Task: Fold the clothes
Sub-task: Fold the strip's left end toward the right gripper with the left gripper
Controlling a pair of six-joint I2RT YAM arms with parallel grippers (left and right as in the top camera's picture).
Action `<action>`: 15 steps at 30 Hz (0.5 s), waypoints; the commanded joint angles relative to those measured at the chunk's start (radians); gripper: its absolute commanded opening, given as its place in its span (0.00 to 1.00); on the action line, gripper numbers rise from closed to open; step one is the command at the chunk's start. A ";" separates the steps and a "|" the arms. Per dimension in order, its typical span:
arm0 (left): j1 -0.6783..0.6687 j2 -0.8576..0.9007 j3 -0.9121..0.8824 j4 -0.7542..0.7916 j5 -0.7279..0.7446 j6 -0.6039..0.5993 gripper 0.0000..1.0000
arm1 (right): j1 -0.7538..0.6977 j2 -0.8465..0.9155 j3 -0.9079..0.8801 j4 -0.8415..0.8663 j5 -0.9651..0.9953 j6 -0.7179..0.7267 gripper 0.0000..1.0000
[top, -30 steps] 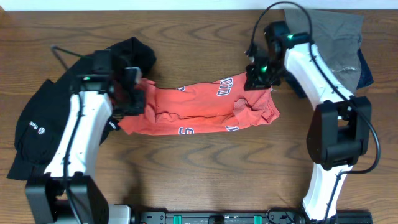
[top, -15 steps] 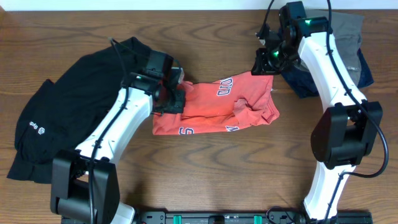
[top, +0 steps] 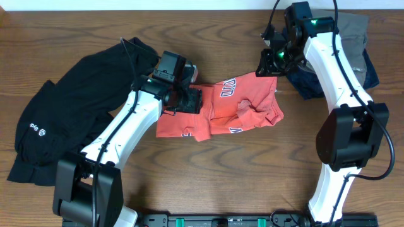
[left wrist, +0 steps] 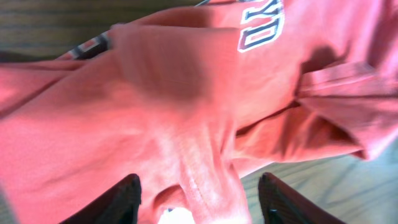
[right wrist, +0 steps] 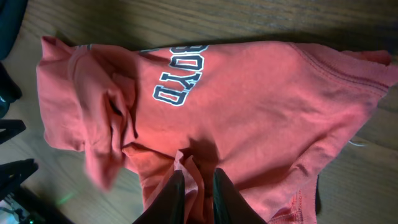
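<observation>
Orange-red T-shirt [top: 240, 107] sat under empty right gripper [right wrist: 199, 179] at far corner; left gripper [left wrist: 200, 186] hung spread over its fold; wooden table [top: 208, 176] beneath.

Orange-red T-shirt [top: 243, 107] with white-and-navy lettering [right wrist: 180, 73]; black top [top: 69, 107] with white logo [top: 36, 130]; brown wood-grain surface [top: 208, 170]; grey cloth [top: 347, 31].

The wooden counter [top: 208, 170] shows dark grain. A white strip [top: 126, 5] runs along its far edge, and a black rail [top: 214, 221] with green clips [top: 181, 222] runs along its near edge.
</observation>
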 commanded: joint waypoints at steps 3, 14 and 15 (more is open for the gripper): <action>-0.003 0.005 0.010 0.014 0.068 -0.003 0.70 | -0.035 -0.006 0.019 -0.041 0.002 -0.015 0.15; 0.111 -0.021 0.031 0.024 0.057 -0.002 0.94 | -0.095 -0.005 -0.020 -0.130 0.191 0.026 0.63; 0.127 -0.026 0.031 0.019 0.057 -0.002 0.94 | -0.095 -0.005 -0.038 -0.120 0.188 0.026 0.68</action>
